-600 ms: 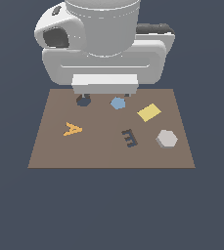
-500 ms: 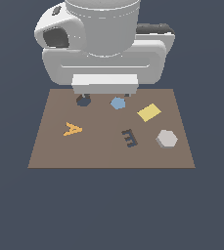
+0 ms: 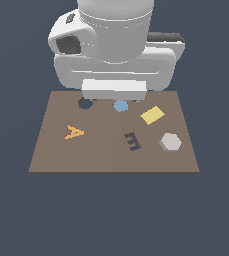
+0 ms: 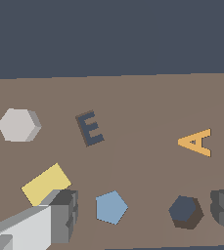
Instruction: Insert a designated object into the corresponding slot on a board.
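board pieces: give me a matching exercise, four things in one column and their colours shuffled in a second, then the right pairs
Things:
1. raised hexagonal block
2. letter A
3. rectangle tile
4. hexagonal slot

Colours:
a. yellow
b. dark, nearly black
c. light grey
d. orange

Pairs: 1-c, 2-d, 3-a, 4-b

All four sit on the brown board.

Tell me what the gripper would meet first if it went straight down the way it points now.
Probably bare board between the blue shape and the dark hexagonal slot; the gripper is open, holding nothing. Depth is uncertain.
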You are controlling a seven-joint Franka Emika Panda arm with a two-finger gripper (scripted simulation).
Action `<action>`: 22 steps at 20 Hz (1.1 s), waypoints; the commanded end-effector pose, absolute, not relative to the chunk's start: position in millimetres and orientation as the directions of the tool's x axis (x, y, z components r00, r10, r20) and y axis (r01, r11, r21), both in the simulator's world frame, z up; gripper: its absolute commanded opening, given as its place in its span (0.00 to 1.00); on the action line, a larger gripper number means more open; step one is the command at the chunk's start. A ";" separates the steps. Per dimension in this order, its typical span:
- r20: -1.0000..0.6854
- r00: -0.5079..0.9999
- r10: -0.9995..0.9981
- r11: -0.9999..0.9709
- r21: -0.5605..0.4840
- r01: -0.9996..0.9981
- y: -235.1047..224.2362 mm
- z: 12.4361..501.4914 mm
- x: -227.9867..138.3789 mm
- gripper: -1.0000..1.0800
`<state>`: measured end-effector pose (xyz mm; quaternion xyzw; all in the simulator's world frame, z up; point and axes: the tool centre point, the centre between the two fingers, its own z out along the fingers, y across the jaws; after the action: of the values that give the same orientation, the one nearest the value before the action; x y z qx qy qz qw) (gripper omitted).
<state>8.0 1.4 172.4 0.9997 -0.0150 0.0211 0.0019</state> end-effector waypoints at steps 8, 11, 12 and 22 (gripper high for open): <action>0.034 0.988 -0.147 -0.989 0.001 -0.148 38.5 147.3 9.8 0.96; 0.030 0.979 -0.202 -0.979 0.001 -0.203 55.7 135.5 12.4 0.96; 0.029 0.974 -0.223 -0.975 0.000 -0.223 62.0 131.2 13.5 0.96; 0.014 0.906 -0.423 -0.906 0.000 -0.423 124.9 86.6 34.0 0.96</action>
<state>30.2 116.5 92.9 0.9796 -0.2007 0.0074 0.0014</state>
